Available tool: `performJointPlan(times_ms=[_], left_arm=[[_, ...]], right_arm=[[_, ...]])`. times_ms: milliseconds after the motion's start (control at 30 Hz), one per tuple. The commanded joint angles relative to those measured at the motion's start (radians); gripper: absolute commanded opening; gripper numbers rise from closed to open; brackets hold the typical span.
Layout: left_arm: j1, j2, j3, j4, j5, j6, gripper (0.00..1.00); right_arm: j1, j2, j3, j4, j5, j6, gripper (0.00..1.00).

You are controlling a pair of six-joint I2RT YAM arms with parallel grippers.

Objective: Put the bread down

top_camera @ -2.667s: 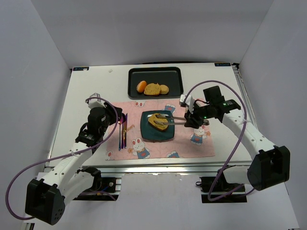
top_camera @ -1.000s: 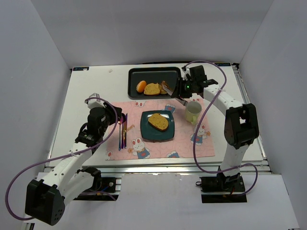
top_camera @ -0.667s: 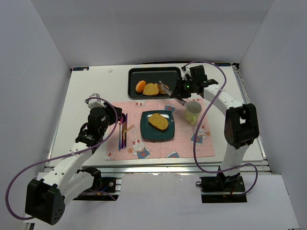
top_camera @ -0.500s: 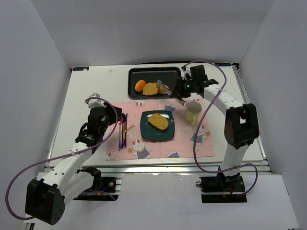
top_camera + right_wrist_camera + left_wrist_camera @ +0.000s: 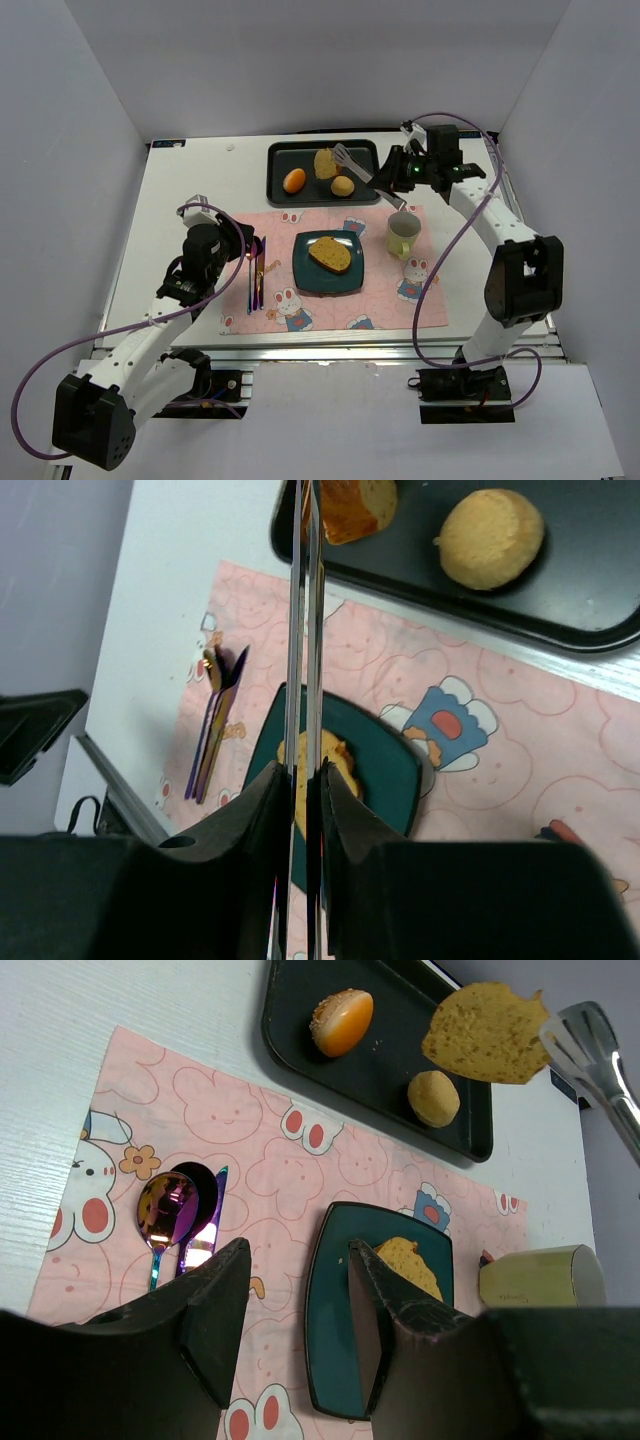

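One toasted bread slice [image 5: 330, 253] lies on the dark teal plate [image 5: 305, 275]; it also shows in the left wrist view [image 5: 410, 1263] and the right wrist view [image 5: 337, 752]. My right gripper [image 5: 398, 178] [image 5: 305, 775] is shut on metal tongs [image 5: 352, 162] [image 5: 590, 1045] [image 5: 304, 630]. The tongs pinch the second bread slice [image 5: 325, 163] [image 5: 485, 1035] [image 5: 352, 505] and hold it in the air above the black tray [image 5: 290, 155]. My left gripper [image 5: 250, 250] [image 5: 300, 1250] is open and empty over the pink placemat, left of the plate.
A round orange bun [image 5: 294, 180] [image 5: 342, 1022] and a pale roll [image 5: 342, 186] [image 5: 492, 538] lie in the tray. A pale green mug [image 5: 403, 235] stands right of the plate. A spoon and knife [image 5: 256, 275] lie left of the plate.
The right arm has lifted the tongs with the second bread slice off the tray and drawn back to the right. The left arm has not moved.
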Motion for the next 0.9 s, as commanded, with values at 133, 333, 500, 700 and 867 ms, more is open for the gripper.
performJointPlan(times_ms=[133,333,500,700,867], left_arm=[[0.0,-0.018,0.028,-0.002,-0.013,0.001,0.54],[0.0,-0.011,0.019,0.013,-0.007,-0.002,0.54],[0.0,-0.002,0.011,0.022,0.005,-0.008,0.54],[0.0,-0.002,0.005,0.022,0.013,-0.016,0.54],[0.0,-0.008,0.004,0.024,0.01,-0.02,0.54]], right_arm=[[0.002,-0.177,-0.118,0.024,-0.12,-0.029,0.0],[0.005,-0.332,-0.27,-0.034,-0.21,-0.049,0.0],[0.003,-0.438,-0.426,-0.06,-0.275,-0.066,0.0],[0.003,-0.525,-0.534,-0.085,-0.353,-0.081,0.0],[0.003,-0.541,-0.596,-0.112,-0.298,-0.095,0.01]])
